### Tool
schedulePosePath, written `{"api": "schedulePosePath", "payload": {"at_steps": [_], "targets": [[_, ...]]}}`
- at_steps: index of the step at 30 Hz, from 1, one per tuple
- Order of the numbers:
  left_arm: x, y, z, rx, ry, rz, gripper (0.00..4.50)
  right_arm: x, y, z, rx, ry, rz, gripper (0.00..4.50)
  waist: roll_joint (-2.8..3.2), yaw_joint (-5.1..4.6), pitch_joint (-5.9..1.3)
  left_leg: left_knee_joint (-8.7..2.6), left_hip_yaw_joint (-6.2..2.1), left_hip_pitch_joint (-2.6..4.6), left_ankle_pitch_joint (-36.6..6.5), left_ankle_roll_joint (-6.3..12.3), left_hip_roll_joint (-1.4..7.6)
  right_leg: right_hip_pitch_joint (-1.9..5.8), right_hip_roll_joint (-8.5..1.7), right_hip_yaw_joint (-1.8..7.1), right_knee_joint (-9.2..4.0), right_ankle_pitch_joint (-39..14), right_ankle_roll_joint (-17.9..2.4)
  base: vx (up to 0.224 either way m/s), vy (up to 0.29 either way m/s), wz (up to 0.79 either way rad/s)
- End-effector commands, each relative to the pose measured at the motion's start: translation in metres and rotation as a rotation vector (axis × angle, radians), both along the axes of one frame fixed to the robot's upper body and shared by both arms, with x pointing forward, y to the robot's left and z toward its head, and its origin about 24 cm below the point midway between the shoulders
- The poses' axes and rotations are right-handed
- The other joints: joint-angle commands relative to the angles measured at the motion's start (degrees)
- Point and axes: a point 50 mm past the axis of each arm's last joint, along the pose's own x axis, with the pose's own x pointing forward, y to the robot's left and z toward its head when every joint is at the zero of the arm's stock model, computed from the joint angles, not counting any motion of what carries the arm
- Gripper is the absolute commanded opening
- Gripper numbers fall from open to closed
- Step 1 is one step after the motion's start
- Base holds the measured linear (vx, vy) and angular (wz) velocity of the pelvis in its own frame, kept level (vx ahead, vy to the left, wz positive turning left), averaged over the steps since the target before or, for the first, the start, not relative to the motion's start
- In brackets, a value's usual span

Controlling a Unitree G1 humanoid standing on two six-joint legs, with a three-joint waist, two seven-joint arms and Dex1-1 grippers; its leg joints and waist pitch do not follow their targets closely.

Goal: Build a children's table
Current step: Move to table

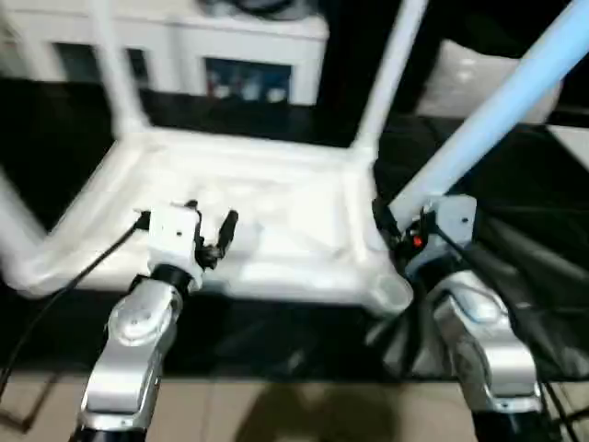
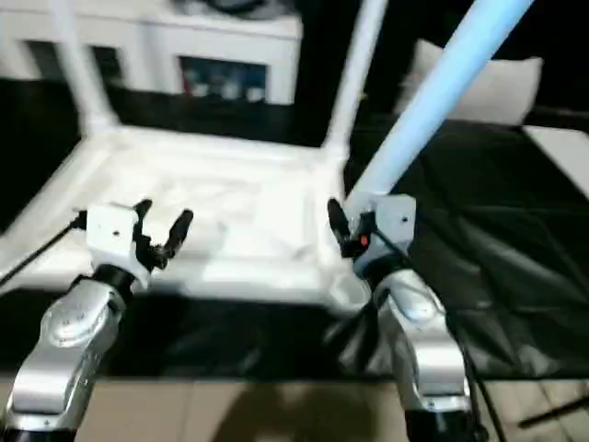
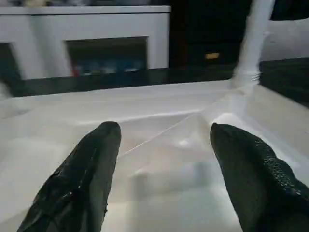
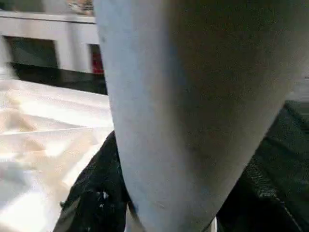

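Note:
The children's table lies upside down on a black cloth, its ribbed white underside facing up. Two legs stand in the far corners, and a third leg rises at the near left. A fourth, pale blue leg slants up to the right, with my right gripper shut on its lower end beside the top's right rim, above the near right corner. That leg looms close in the right wrist view. My left gripper hovers open over the ribbed underside, holding nothing.
A white cabinet with glass doors stands behind the table. The black cloth spreads to the right, where a white cushion-like shape lies at the back. Pale floor shows below the cloth's front edge.

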Motion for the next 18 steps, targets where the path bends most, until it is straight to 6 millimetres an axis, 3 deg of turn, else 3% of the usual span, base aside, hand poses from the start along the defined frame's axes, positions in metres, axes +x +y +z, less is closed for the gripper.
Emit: {"api": "schedulePosePath", "payload": {"at_steps": [1,2,3,4,5,6,7,8,9,10,11,12,13,14,15,16,18], "targets": [[-0.001,-0.008,0.001,-0.011,-0.006,-0.035,3.33,0.000,-0.007,0.003,-0.002,-0.015,-0.022,1.90,-0.12,2.88,-4.01,5.75,-0.79,-6.87,1.8,8.12,0.11,13.02,-10.27,11.31,-7.62,-0.3,-22.1,0.232,-0.031,0.03],[-0.001,-0.009,0.001,-0.015,-0.005,-0.039,3.33,0.000,-0.006,0.003,-0.006,-0.012,-0.014,1.90,0.18,3.19,-3.35,7.79,-2.22,-9.55,5.7,1.20,1.95,13.54,-9.57,9.00,-6.21,7.9,-27.3,0.232,-0.031,0.03],[-0.001,-0.009,0.001,-0.017,-0.004,-0.042,3.33,0.001,-0.006,0.003,-0.010,-0.011,-0.008,1.90,1.04,3.33,-2.44,7.67,-2.87,-9.64,7.6,-3.03,3.37,12.26,-9.46,6.59,-6.93,10.5,-28.2,0.190,-0.014,-0.15],[-0.001,-0.010,0.000,-0.030,0.000,-0.040,3.33,0.001,-0.006,0.003,-0.014,-0.009,-0.002,1.90,1.97,3.34,-1.58,4.89,-2.76,-8.45,11.5,-3.38,4.66,9.92,-8.50,3.27,-8.43,6.3,-27.2,0.142,-0.006,-0.12],[-0.001,-0.010,0.000,-0.032,0.000,-0.041,3.33,0.001,-0.006,0.003,-0.015,-0.009,-0.001,1.90,3.14,3.37,-1.22,1.52,-2.77,-7.94,15.0,-2.41,5.77,8.69,-6.93,1.27,-8.47,2.7,-24.9,0.142,-0.006,-0.12],[-0.001,-0.010,0.000,-0.035,0.001,-0.045,3.33,0.002,-0.007,0.003,-0.017,-0.008,0.001,1.90,4.27,3.21,-1.21,-2.17,-2.53,-7.70,18.0,-0.68,6.43,8.77,-4.46,-0.35,-8.07,-0.5,-21.7,0.132,0.041,0.06],[-0.002,-0.012,-0.001,-0.040,0.005,-0.084,3.33,0.003,-0.009,0.002,-0.031,0.004,-0.001,1.90,6.71,-0.03,-2.75,-5.02,-6.18,-2.96,25.1,4.75,12.22,4.22,2.61,-2.11,-0.11,1.2,-8.3,0.130,0.077,0.08],[-0.002,-0.012,-0.001,-0.040,0.005,-0.084,3.33,0.003,-0.009,0.002,-0.031,0.004,-0.001,1.90,6.81,0.43,-3.33,-3.74,-7.42,-0.93,34.4,6.96,13.33,2.55,1.10,-0.95,0.59,2.7,-5.9,0.130,0.077,0.08],[-0.002,-0.014,-0.001,-0.031,0.009,-0.127,3.33,0.003,-0.012,0.003,-0.027,0.004,-0.001,1.90,6.71,1.03,-3.22,-2.76,-7.33,-1.11,45.0,8.69,13.09,2.14,0.05,0.22,-0.19,6.1,-3.9,0.120,0.059,0.05],[-0.003,-0.015,-0.002,-0.025,0.019,-0.151,3.33,0.003,-0.014,0.003,-0.022,0.000,-0.005,1.90,6.33,1.19,-3.55,-1.84,-7.05,-1.33,55.7,9.07,12.47,2.03,-0.86,1.03,-0.78,10.7,-2.5,0.073,0.039,0.10],[-0.003,-0.015,-0.003,-0.021,0.025,-0.166,3.33,0.003,-0.015,0.004,-0.019,-0.002,-0.007,1.90,4.64,1.97,-3.25,-1.27,-3.61,-3.33,55.7,5.53,8.08,3.54,-1.46,2.11,-3.28,17.3,-2.4,0.073,0.039,0.10],[-0.003,-0.015,-0.003,-0.019,0.031,-0.175,3.33,0.003,-0.016,0.004,-0.017,-0.004,-0.010,1.90,4.42,2.38,-3.14,-1.75,-2.58,-4.37,49.3,4.20,6.93,4.72,-1.44,2.24,-3.34,18.7,-3.1,0.000,0.000,0.00],[-0.003,-0.013,-0.004,-0.003,0.037,-0.182,3.33,0.004,-0.017,0.005,-0.015,-0.007,-0.015,1.90,3.87,3.39,-2.97,-3.34,-0.97,-6.45,29.8,1.90,6.22,6.91,-2.23,2.95,-3.45,21.0,-5.0,0.000,0.000,0.00],[-0.003,-0.013,-0.004,-0.003,0.037,-0.182,3.33,0.004,-0.017,0.005,-0.015,-0.007,-0.015,1.90,3.87,3.39,-2.97,-3.34,-0.97,-6.45,29.8,1.90,6.22,6.91,-2.23,2.95,-3.45,21.0,-5.0,0.000,0.000,0.00],[-0.003,-0.012,-0.004,0.004,0.039,-0.184,3.33,0.003,-0.017,0.005,-0.015,-0.006,-0.016,1.90,3.86,3.36,-2.44,-4.65,-0.86,-6.37,17.2,0.84,6.89,7.01,-2.55,2.91,-4.33,15.5,-6.8,-0.052,-0.042,-0.03],[-0.003,-0.012,-0.003,0.006,0.034,-0.206,3.33,0.003,-0.017,0.004,-0.021,-0.002,-0.006,1.90,4.18,3.09,-1.66,-5.98,-0.78,-5.94,4.6,-0.47,7.69,6.90,-2.71,2.93,-5.25,4.6,-9.2,-0.058,-0.047,0.00],[-0.003,-0.014,0.000,0.008,0.012,-0.267,3.33,0.003,-0.015,0.003,-0.037,0.011,0.014,1.90,4.24,2.90,-1.39,-6.59,-0.44,-5.60,-1.1,-0.80,8.22,6.46,-2.64,3.01,-5.91,-3.6,-10.2,-0.064,-0.049,0.01]]}}
